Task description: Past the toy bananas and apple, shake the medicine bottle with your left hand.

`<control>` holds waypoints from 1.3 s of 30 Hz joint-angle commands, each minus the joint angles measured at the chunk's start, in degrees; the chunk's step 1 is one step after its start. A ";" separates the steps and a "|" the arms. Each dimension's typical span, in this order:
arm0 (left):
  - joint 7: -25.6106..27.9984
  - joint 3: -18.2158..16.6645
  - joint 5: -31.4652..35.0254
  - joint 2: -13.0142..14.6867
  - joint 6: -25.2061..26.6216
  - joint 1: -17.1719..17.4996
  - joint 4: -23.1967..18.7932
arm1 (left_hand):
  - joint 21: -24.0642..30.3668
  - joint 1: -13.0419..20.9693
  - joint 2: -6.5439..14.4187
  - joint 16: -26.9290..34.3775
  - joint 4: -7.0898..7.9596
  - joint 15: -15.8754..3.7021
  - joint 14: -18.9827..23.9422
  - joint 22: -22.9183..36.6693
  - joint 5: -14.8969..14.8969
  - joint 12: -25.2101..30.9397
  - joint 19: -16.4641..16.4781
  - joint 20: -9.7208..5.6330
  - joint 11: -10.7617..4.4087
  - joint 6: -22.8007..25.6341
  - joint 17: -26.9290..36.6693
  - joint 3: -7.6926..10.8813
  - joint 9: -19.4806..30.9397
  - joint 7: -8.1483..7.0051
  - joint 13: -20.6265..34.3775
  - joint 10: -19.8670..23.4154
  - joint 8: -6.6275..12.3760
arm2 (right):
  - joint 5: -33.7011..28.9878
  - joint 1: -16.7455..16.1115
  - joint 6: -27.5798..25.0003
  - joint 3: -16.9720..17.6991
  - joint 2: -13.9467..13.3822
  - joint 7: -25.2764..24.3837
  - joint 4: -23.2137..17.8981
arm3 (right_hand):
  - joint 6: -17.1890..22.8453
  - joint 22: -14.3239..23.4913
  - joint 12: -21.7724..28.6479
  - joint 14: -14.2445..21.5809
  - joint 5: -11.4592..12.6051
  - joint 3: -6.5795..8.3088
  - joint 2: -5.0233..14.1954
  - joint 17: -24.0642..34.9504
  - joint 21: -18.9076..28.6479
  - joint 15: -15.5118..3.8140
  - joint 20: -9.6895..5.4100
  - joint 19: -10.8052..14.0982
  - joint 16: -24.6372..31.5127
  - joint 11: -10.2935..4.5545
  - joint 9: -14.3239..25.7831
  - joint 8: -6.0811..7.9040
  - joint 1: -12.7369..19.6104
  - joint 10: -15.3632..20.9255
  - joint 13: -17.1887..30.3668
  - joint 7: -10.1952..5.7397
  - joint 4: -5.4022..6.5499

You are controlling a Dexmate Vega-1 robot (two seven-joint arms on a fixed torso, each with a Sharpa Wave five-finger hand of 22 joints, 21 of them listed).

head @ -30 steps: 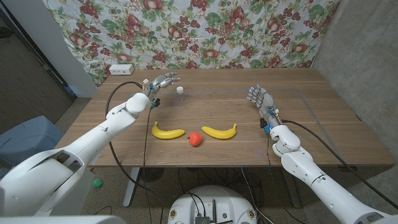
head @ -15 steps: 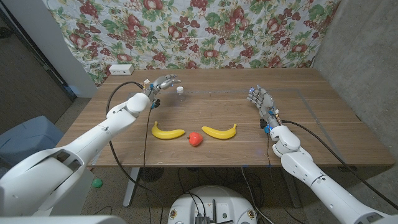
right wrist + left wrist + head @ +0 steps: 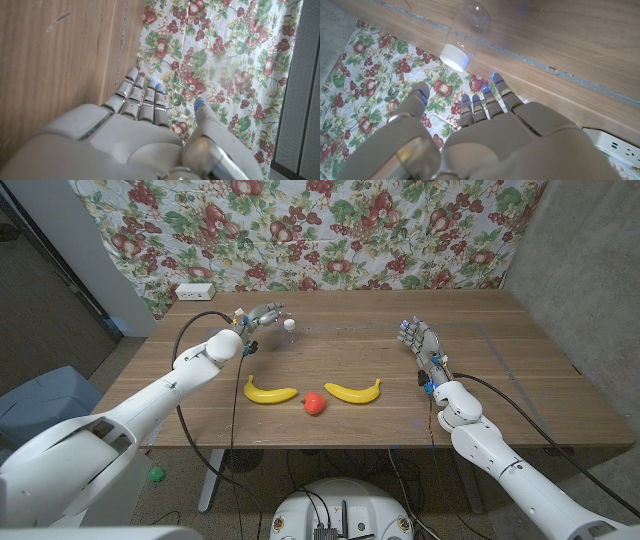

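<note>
- Your left hand (image 3: 264, 313) has crept toward the bottle (image 3: 289, 326), fingers apart, not touching.
- Bottle stands at 12 o'clock from the left banana (image 3: 270, 391).
- Your right hand (image 3: 420, 340) waits, fingers together, empty.

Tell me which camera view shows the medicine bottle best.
The left wrist view: the clear medicine bottle with its white cap appears large just beyond the fingers of the open left robot hand, apart from them. The head view shows it small, standing past the toy bananas. The right wrist view looks along the right robot hand toward the floral cloth.
</note>
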 commanded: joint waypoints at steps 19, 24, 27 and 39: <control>-0.64 2.55 2.39 -0.79 2.53 -1.71 1.19 | -0.52 4.26 -1.43 0.38 -0.26 -1.40 2.28 0.14 0.14 0.29 2.49 -1.43 -0.35 1.86 0.27 -0.07 0.31 0.00 0.11 1.99 0.72 | 0.03 -0.45 1.07 0.12 0.40 0.03 0.42 | 0.84 0.11 0.54 0.58 0.27 0.00 0.18 0.19 -0.65 0.22 0.00 0.87 0.50 0.23 0.36 0.46 -0.40 0.67 0.50 0.29 -0.26; -0.94 2.72 2.07 -1.15 2.64 -1.77 1.57 | -0.61 4.85 -2.40 0.42 -0.22 -1.41 2.72 0.14 0.03 0.27 2.88 -1.60 -0.32 1.96 0.28 -0.57 0.33 -0.18 0.11 2.32 0.75 | 0.30 -0.59 1.15 0.25 0.41 0.12 0.45 | 0.86 0.11 0.57 0.62 0.27 -0.01 0.19 0.20 -0.77 0.14 -0.01 0.96 0.53 0.18 0.37 0.45 -0.43 0.72 0.56 0.28 -0.27; -0.88 2.87 2.17 -1.24 2.98 -1.81 1.59 | -0.63 5.02 -2.63 0.42 -0.19 -1.51 2.82 0.14 0.02 0.25 3.00 -1.63 -0.33 2.08 0.28 -0.70 0.34 -0.30 0.12 2.36 0.80 | 0.32 -0.57 1.13 0.24 0.30 0.34 0.55 | 0.88 0.11 0.56 0.64 0.27 -0.01 0.19 0.20 -0.84 0.13 0.00 0.99 0.55 0.15 0.38 0.45 -0.44 0.69 0.59 0.29 -0.27; 0.29 2.89 1.96 -1.79 4.69 -1.46 1.53 | -0.71 6.38 -3.27 0.52 0.01 -1.61 3.73 0.17 0.08 0.26 3.81 -1.63 -0.49 2.53 0.30 -1.17 0.38 -0.23 0.13 3.00 0.91 | 0.64 -0.55 1.35 0.38 0.33 0.71 1.04 | 0.91 0.12 0.58 0.66 0.28 -0.02 0.22 0.20 -1.11 0.21 -0.05 1.15 0.59 0.21 0.39 0.41 -0.48 0.70 0.71 0.30 -0.31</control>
